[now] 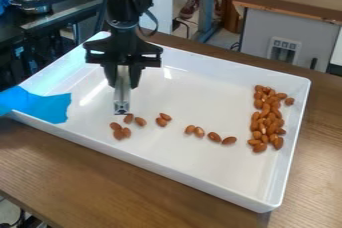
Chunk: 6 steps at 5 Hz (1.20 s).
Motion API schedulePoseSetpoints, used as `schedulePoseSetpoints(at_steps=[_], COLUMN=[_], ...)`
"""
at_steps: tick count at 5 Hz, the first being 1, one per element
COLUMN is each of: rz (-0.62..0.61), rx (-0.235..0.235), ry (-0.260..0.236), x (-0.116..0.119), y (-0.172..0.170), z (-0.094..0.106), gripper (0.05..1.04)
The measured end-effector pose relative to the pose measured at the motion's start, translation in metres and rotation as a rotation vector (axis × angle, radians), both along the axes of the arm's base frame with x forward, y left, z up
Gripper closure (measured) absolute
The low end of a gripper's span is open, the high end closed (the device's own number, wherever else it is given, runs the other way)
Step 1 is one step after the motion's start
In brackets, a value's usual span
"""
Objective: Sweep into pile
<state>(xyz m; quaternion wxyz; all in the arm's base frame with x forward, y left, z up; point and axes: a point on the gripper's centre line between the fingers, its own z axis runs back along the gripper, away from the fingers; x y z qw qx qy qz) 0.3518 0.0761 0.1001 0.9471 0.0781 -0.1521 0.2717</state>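
Clasping a slim silver metal tool (121, 94) upright between its fingers, the black two-finger gripper (123, 78) hangs over the white rectangular tray (167, 169), the tool's tip close to the nearest loose brown almonds (118, 135). From the gripper, the main almond heap (267, 119) lies well off toward the picture's right, its long axis running far to near beside the tray's wall, with other strays (214, 137) strung between. The sweep should go that way, likely starting with the tool on the nearest almonds' side away from the heap.
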Motion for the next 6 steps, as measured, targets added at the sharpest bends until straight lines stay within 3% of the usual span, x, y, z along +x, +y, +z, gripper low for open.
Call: schedulePoseSetpoints(at_steps=[2, 3, 4, 6], rz=[0.014, -0.012, -0.012, -0.052], rx=[0.131, 0.198, 0.223, 0.212], ry=[-0.037, -0.051, -0.037, 0.009], x=[-0.025, -0.025, -0.025, -0.024], y=[0.015, 0.014, 0.017, -0.012], z=[-0.014, -0.016, -0.018, -0.033], gripper=[0.706, 0.706, 0.706, 0.706])
